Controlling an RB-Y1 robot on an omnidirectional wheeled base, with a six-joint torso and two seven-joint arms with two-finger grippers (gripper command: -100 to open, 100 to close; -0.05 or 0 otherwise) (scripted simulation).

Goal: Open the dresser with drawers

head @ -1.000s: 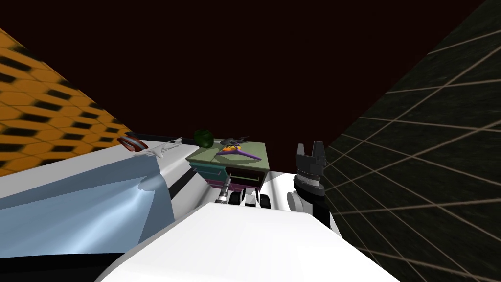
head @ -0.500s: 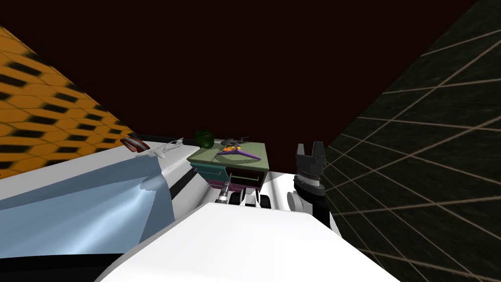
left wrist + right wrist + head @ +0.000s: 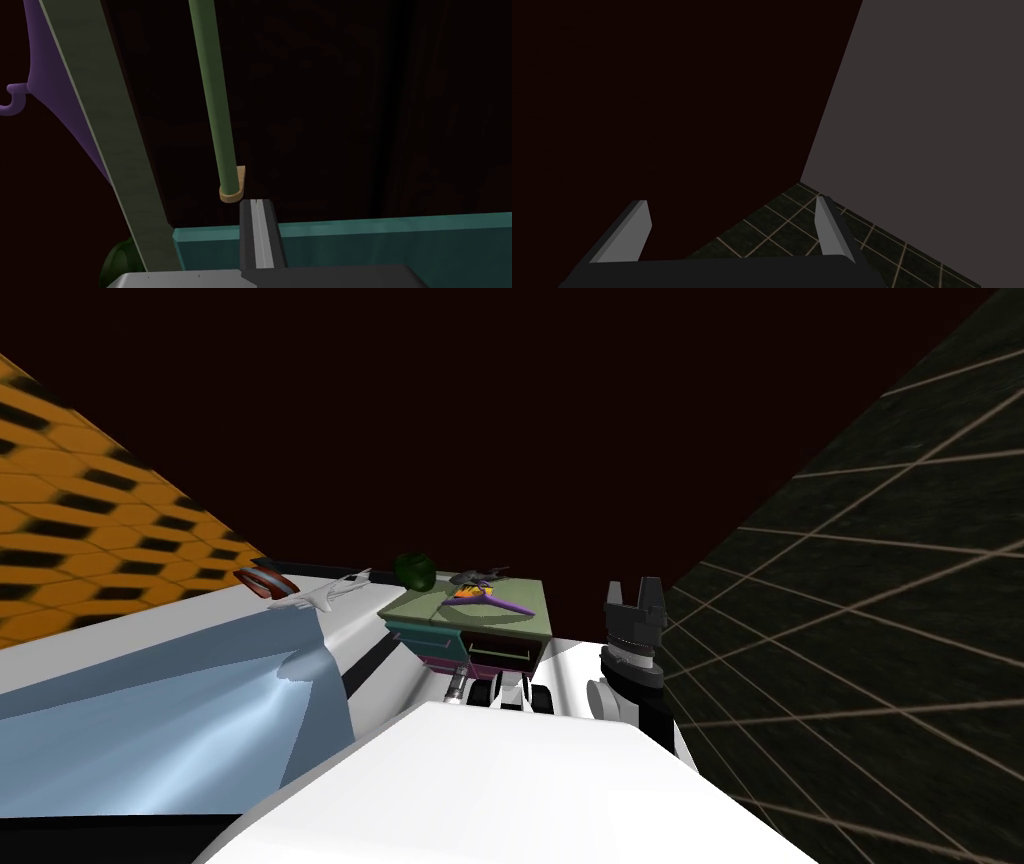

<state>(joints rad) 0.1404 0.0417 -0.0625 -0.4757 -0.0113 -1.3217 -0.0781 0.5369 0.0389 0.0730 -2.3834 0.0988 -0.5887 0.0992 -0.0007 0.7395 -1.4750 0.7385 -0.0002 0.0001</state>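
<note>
A dark red wall backs the olive-topped dresser; my left tool sits clenched at its teal drawer front, right tool released.

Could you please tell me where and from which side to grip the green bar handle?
Probably on the straight shaft of the green bar handle, near its tan end mount. It is thin and round, and the mount seems to hold it off the dark front, so it could be straddled crosswise from the front. The left gripper, shut beside the mount, would open first.
</note>
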